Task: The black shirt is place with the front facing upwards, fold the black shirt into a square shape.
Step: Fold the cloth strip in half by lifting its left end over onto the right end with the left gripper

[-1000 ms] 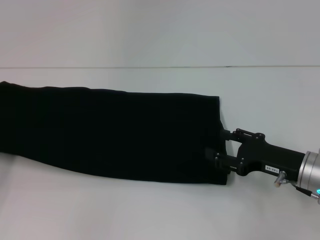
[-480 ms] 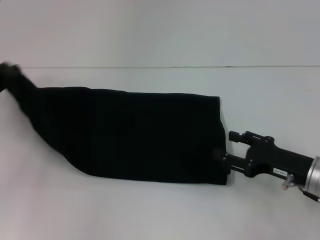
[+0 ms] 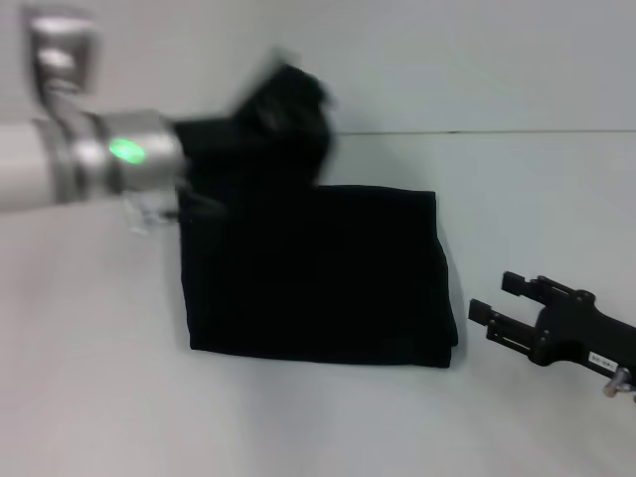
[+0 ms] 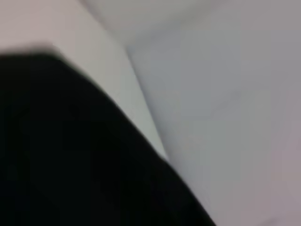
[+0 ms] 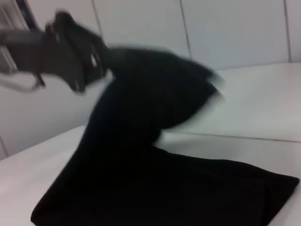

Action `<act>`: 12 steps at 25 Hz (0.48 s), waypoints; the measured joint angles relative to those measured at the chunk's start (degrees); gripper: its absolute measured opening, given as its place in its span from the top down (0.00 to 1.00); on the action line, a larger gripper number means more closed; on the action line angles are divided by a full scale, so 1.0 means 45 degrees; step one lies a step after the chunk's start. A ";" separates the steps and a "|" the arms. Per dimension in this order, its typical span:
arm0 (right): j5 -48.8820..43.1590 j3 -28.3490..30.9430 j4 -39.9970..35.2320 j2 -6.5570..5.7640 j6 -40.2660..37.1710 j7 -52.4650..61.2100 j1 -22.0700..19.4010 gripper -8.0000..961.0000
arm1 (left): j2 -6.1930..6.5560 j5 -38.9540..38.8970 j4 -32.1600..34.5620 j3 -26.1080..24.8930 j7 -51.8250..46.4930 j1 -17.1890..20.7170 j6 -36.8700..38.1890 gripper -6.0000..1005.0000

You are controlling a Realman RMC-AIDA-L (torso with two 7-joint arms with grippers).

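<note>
A: Where is the large plain black cloth shirt [image 3: 318,273]?

B: It lies on the white surface [image 3: 328,417], folded to a long band. One end lies flat. The other end is lifted in the air and hangs over the flat part.

A: Who lifts it?

B: The left claw [image 3: 283,104]. It is above the far left part of the shirt, and the raised cloth is bunched around it. In the right wrist view the cloth goes up from the flat part to this claw [image 5: 82,61]. It seems to be clenched on the cloth, but the fingers are blurred, so one cannot tell for sure.

A: And the left wrist view?

B: It shows only dark cloth [image 4: 70,155] close to the camera and a pale background.

A: What about the right claw [image 3: 497,298]?

B: It is near the shirt's right edge, apart from it. Its two fingers are released and hold nothing.
</note>
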 joint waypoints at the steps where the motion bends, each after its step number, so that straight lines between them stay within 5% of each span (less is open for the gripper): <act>1: 0.0000 0.0000 0.0000 0.0000 0.0000 0.0000 0.0000 0.22 | -0.0344 0.0009 -0.0022 0.0611 0.0180 -0.0056 -0.0331 0.99; 3: -0.0002 0.0056 0.0000 -0.0007 -0.0060 0.0001 -0.0068 0.22 | -0.0808 -0.0271 -0.0529 0.1997 0.0608 -0.0093 -0.1027 0.99; 7: -0.0009 0.0064 0.0043 0.0008 -0.0019 0.0001 -0.0071 0.22 | -0.0875 -0.2064 -0.3499 0.3309 0.2397 -0.0378 -0.1759 0.99; 12: 0.0015 0.0436 0.0308 0.0127 0.0782 -0.0109 0.0359 0.22 | -0.0893 -0.2403 -0.4498 0.3270 0.3513 -0.0320 -0.1573 0.99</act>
